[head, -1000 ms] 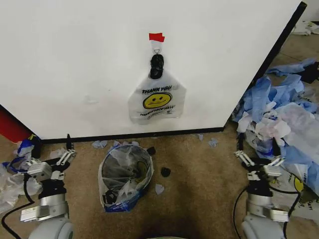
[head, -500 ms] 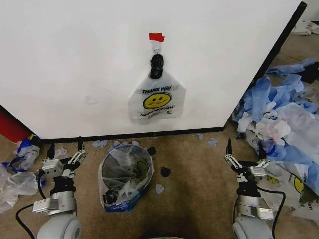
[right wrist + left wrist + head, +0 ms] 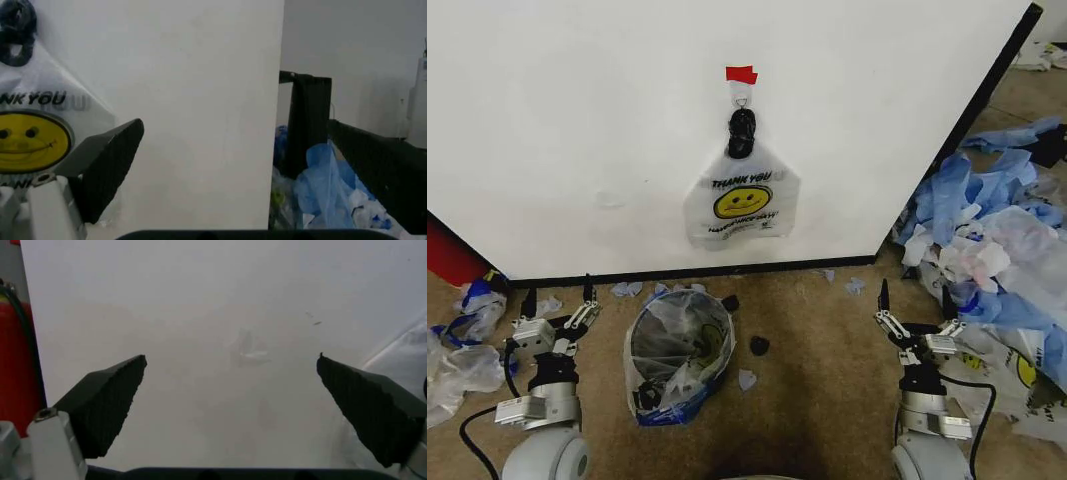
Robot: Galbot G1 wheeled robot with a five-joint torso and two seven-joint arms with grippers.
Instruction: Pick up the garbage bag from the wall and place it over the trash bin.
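Observation:
The garbage bag, white with a yellow smiley face and "THANK YOU" print, hangs by its black knotted top from a small hook under red tape on the white wall. On the brown floor below stands the trash bin, wrapped in crinkled clear and blue plastic with dark things inside. My left gripper is open, raised well above the floor, left of the bin. My right gripper is open, raised well above the floor, right of the bin. In the right wrist view the bag lies past one finger. The left gripper faces bare wall.
A big heap of blue and white plastic bags covers the floor at the right, past the wall's black edge. More bags and a red cylinder sit at the left. Small black scraps lie near the bin.
Over the last second both grippers moved inward and down; in the last half second they have hardly shifted. The bag and bin have stayed put.

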